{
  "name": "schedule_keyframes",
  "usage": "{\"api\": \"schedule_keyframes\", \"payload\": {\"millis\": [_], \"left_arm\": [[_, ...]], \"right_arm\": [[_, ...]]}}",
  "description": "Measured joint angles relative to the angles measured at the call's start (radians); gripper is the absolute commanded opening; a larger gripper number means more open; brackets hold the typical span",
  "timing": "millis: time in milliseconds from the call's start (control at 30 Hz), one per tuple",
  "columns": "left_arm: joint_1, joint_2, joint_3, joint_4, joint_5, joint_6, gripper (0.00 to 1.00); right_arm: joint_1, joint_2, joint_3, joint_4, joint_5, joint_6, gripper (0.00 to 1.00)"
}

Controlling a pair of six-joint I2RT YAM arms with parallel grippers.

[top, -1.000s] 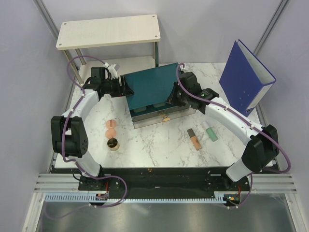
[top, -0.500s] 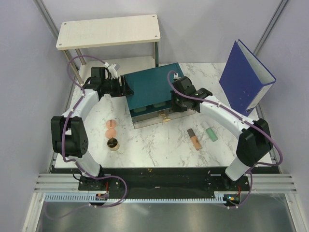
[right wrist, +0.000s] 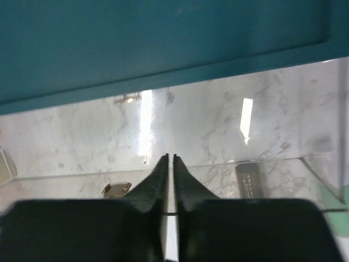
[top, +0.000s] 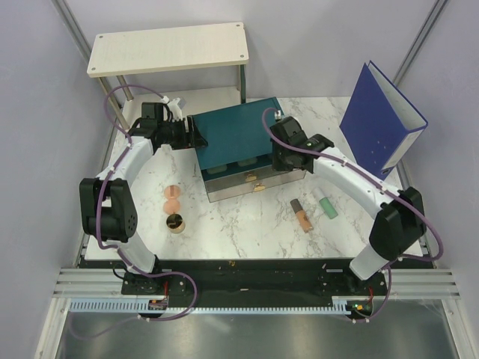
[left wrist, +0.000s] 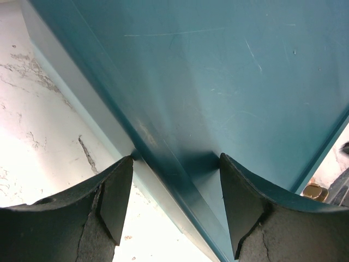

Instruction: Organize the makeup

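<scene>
I am looking at one teal drawer box [top: 232, 134] sitting in the middle of the marble surface [top: 239, 232], with one clear drawer [top: 228, 189] standing out from its lower front and two gold handles [top: 255, 182] showing on it. Through the drawer's clear walls the right wrist view is giving me marble and glare, so I cannot tell what it is holding. All five pieces of makeup are lying outside the box on the surface. Two peach-pink discs [top: 173, 193] are lying flat and touching each other at the lower left of the box, and one gold-rimmed dark pot [top: 176, 222] is sitting just below them. At the lower right, one tan stick [top: 301, 215] is lying with its long axis running upper left to lower right, dark cap toward the box. One mint-green tube [top: 327, 203] is lying just beside it, nearly parallel. The left tool [left wrist: 175, 162] is standing spread wide, straddling the box's left edge. The right tool [right wrist: 170, 159] is hovering at the box's right front by the drawer, fingers clenched to a hairline slit, gripping nothing. One blue binder [top: 382, 120] is standing at the upper right.
</scene>
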State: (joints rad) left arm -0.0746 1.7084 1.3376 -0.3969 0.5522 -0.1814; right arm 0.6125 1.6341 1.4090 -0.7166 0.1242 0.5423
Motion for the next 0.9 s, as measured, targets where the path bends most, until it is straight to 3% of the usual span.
{"api": "schedule_keyframes", "payload": {"millis": [100, 200, 233, 333, 467, 900], "left_arm": [[0.000, 0.000, 0.003, -0.003, -0.001, 0.001, 0.71], [0.000, 0.002, 0.004, -0.005, 0.000, 0.003, 0.71], [0.000, 0.002, 0.004, -0.005, 0.000, 0.003, 0.71], [0.000, 0.002, 0.005, -0.005, 0.000, 0.003, 0.71], [0.000, 0.004, 0.006, -0.006, 0.001, 0.004, 0.71], [0.000, 0.009, 0.012, -0.010, 0.003, 0.014, 0.72]], "right_arm": [[-0.002, -0.062, 0.000, 0.018, 0.106, -0.008, 0.34], [-0.011, -0.144, 0.003, 0.045, 0.190, -0.032, 0.57], [-0.019, -0.179, 0.007, 0.058, 0.217, -0.058, 0.70], [-0.050, -0.255, 0.008, 0.077, 0.255, -0.114, 0.85], [-0.097, -0.334, -0.029, 0.068, 0.274, -0.166, 0.86], [-0.211, -0.589, -0.401, -0.162, 0.230, -0.116, 0.83]]}}
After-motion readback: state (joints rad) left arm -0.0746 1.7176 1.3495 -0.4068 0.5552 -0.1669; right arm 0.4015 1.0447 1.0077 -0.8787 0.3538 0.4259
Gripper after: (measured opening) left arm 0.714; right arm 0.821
